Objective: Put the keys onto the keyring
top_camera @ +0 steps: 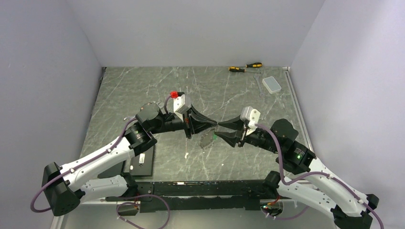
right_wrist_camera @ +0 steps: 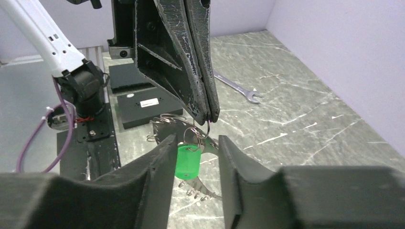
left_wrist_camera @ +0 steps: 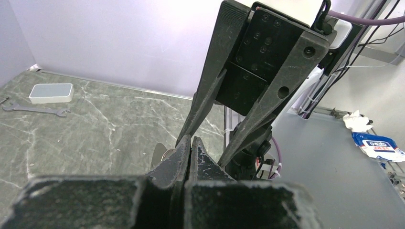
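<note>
Parted fingers of the right gripper (right_wrist_camera: pixel 197 142) are being kept either side of the green key (right_wrist_camera: pixel 187 162).
Just beyond them, the keyring (right_wrist_camera: pixel 165 126) is being pinched by the fully closed left gripper (right_wrist_camera: pixel 206 117).

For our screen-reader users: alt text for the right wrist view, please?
A green-headed key hangs between the open jaws of the right end effector, in front of the toothed grey keyring. From above, the left end effector reaches down, shut on the keyring's thin wire. A silver wrench lies on the table behind.
</note>
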